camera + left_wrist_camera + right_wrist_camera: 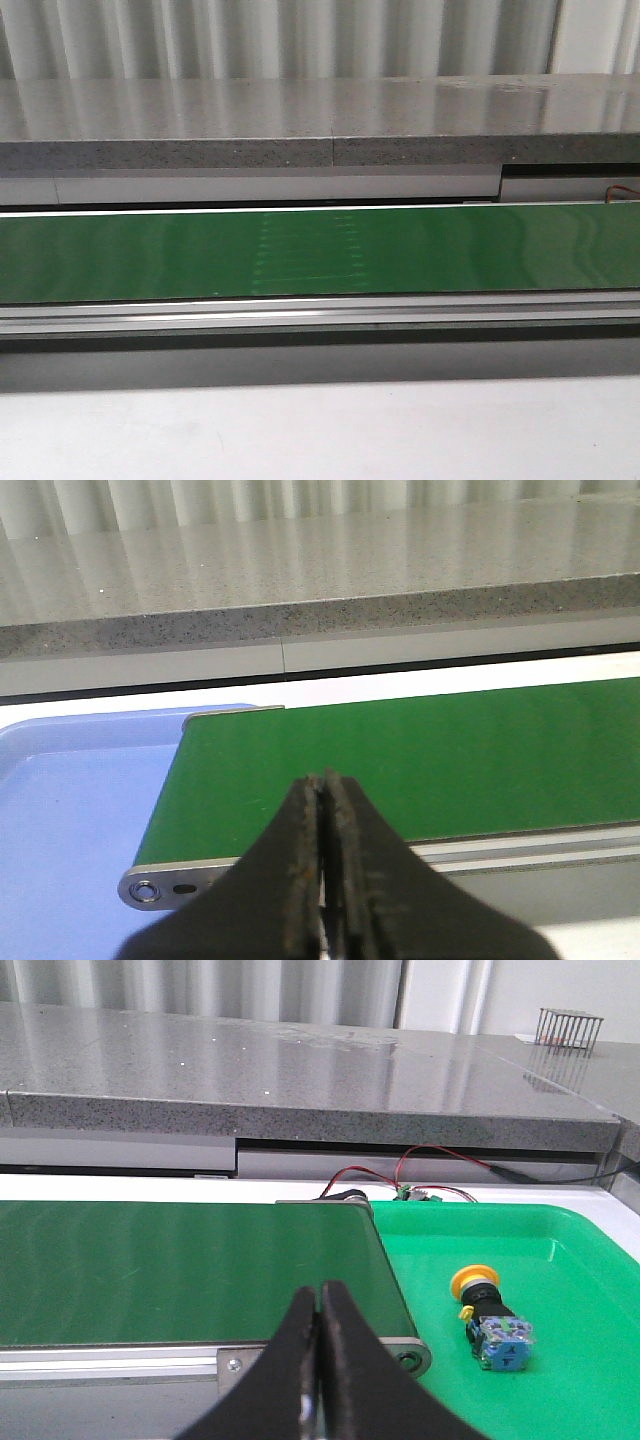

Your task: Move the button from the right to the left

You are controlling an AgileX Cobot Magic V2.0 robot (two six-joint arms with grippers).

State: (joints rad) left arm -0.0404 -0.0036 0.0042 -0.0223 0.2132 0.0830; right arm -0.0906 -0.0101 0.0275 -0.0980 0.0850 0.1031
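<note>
1 small push button (487, 1312) with a round yellow-orange mushroom cap, black collar and blue-and-clear boxy contact block: lay on its side in the bright green plastic tray (580, 1260), cap toward the tray's far side, contact block nearer the camera, apart from the tray walls. Judged to be at its pick-up point on the right, the task not yet begun.

1 bright green plastic tray: stood just past the right end of the long dark green conveyor belt (320, 250), probably as the source bin.

1 pale blue plastic tray (70, 820): sat under and beside the belt's left end, seemingly the receiving bin. Nothing showed in the part in view.

1 long dark green conveyor belt: ran across the table between the 2 trays in a silver metal frame; likely the carrier from right to left. No item showed on it.

1 right gripper (320, 1360), black fingers: pressed together, holding nothing, near the belt's right end, the button well off to one side.

1 left gripper (325, 870), black fingers: likewise together and bare, over the belt's left end.

1 long grey speckled stone ledge (320, 120): behind the belt.

Red and black wires (400, 1175): at the belt's right end; count unclear.
</note>
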